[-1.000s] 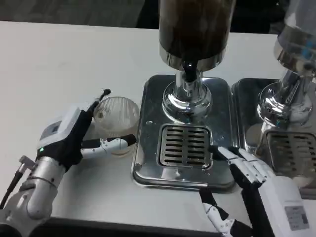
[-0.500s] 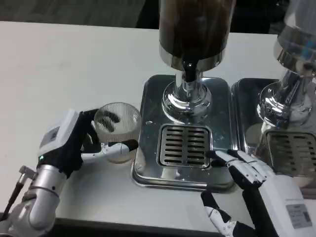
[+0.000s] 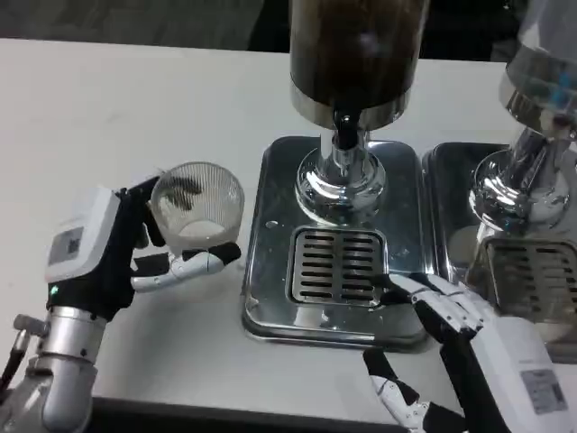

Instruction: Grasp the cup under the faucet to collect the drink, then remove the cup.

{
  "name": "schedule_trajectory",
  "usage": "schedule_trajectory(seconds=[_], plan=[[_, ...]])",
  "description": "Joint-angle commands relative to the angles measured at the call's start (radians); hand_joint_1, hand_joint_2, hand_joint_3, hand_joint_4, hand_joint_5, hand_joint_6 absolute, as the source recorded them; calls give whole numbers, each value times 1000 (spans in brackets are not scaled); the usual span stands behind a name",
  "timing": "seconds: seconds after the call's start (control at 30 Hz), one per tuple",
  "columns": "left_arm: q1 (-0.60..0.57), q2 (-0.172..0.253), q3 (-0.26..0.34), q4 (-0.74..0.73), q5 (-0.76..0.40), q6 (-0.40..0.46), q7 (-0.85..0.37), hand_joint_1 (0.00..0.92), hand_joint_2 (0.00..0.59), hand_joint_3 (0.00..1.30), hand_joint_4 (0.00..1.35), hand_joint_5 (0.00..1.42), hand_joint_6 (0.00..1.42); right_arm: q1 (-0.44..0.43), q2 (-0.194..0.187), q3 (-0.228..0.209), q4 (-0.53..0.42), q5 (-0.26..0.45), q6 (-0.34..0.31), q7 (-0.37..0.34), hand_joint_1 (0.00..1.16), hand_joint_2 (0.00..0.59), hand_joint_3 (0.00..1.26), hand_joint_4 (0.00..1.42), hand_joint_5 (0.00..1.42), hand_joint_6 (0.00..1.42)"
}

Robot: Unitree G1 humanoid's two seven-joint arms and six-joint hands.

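Note:
A clear ribbed glass cup (image 3: 196,216) is held by my left hand (image 3: 113,248) to the left of the drip tray, fingers wrapped behind it and the thumb lying under its front. It looks lifted slightly off the white table. The faucet (image 3: 345,133) of the dark drink dispenser (image 3: 358,54) hangs above the slotted grate (image 3: 336,265) of the steel drip tray (image 3: 270,307), with nothing under it. My right hand (image 3: 451,316) lies open at the tray's front right corner, fingers spread and touching its edge.
A second dispenser (image 3: 541,99) with its own steel tray (image 3: 451,171) stands at the right edge. Bare white table (image 3: 117,117) stretches to the left and behind the cup.
My left hand closed around the cup, then carried it a little left and up, away from the drip tray. My right hand stayed by the tray's corner.

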Motion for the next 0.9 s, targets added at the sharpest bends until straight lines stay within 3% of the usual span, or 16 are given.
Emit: schedule_trajectory(seconds=[0.03,0.27,0.73,0.9], plan=[[-14,-12,-23,-18,7,-23,-16,418,64,646,707,930,1033,-8,2,1,-5,16,-20,6,523,421,292,366,217,215],[-28,-64,-71,-20,18,-10,-64,414,70,638,693,911,998,-22,16,1,-16,28,-59,-13,520,427,315,366,234,229],[-98,-139,-58,8,-25,44,-225,396,71,617,647,839,902,4,61,0,-29,18,-51,-23,514,423,317,366,235,246],[-124,-157,-59,18,-28,73,-281,357,74,580,587,773,788,18,70,-5,-36,13,-45,-26,514,423,317,366,235,248]])
